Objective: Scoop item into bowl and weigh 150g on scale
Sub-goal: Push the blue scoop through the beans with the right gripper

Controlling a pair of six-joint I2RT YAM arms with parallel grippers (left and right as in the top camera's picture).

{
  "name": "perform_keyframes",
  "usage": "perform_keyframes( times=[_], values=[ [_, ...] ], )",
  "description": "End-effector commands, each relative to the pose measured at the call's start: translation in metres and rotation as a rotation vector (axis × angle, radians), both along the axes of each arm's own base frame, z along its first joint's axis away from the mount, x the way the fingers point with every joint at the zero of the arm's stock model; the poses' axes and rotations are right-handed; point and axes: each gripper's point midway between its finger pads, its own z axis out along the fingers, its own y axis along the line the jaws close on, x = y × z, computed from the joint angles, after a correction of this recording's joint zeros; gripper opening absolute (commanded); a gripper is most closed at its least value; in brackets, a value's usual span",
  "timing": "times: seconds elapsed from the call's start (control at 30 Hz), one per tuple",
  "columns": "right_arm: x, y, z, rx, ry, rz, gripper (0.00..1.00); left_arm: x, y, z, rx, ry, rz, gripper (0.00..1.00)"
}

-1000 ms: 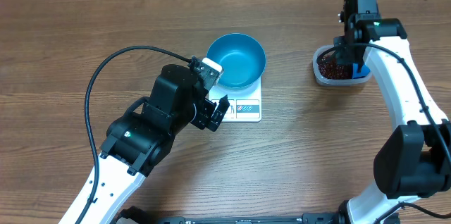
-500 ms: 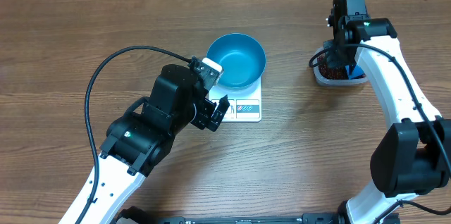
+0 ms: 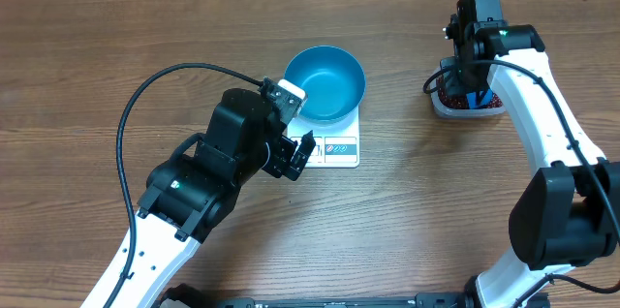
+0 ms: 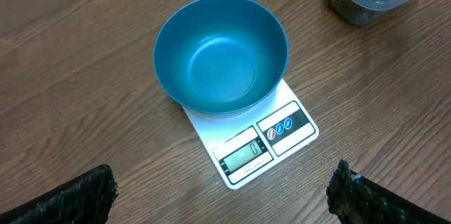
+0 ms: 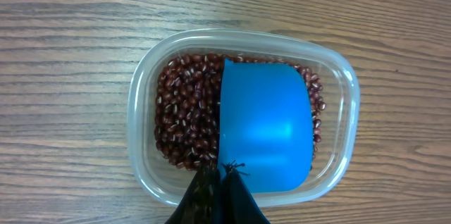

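r gripper shifted left, clenched on scoop over beans; l gripper still open.

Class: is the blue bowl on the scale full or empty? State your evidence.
Empty. The bowl on the scale shows only its bare, smooth blue inside in the left wrist view; the beans lie in the clear tub.

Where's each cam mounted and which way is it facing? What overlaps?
Overhead: fixed above the table, looking straight down; shows the left arm, right arm, bowl on the scale, and tub.
Left wrist: on the left arm, angled down at bowl and scale; the open left fingers sit in the bottom corners.
Right wrist: on the right arm, looking straight down into the tub of beans; the right fingers shut on the scoop.
Shared: bowl and scale in overhead and left wrist; tub in all three.
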Motion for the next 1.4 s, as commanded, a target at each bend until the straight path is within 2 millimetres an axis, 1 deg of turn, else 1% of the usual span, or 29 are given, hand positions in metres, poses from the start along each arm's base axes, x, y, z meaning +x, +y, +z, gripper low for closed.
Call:
perform_keyframes(
  times=[0.0, 0.1, 0.37, 0.57, 0.8, 1.0, 1.37],
  values=[
    [0.001, 0.010, -0.004, 0.045, 0.013, 0.016, 0.04, 0.001, 0.003, 0.001, -0.007, 0.001, 0.021, 0.99],
    [0.000, 0.011, -0.004, 0.051, 0.018, 0.018, 0.04, 0.001, 0.003, 0.001, -0.008, 0.000, 0.021, 1.00],
    [-0.001, 0.026, -0.006, 0.132, 0.024, 0.042, 0.04, 0.001, 0.003, 0.001, -0.008, 0.000, 0.021, 0.99],
    [-0.001, 0.026, -0.006, 0.135, 0.026, 0.043, 0.04, 0.001, 0.003, 0.001, -0.008, 0.000, 0.021, 1.00],
    [-0.001, 0.034, -0.006, 0.196, 0.027, 0.054, 0.04, 0.001, 0.003, 0.001, -0.008, 0.000, 0.021, 1.00],
    [-0.001, 0.031, -0.006, 0.243, 0.027, 0.041, 0.04, 0.001, 0.003, 0.001, -0.008, 0.000, 0.021, 1.00],
    [-0.001, 0.026, -0.002, 0.415, 0.022, 0.008, 0.04, 0.001, 0.002, 0.001, -0.008, 0.001, 0.020, 1.00]
  ],
)
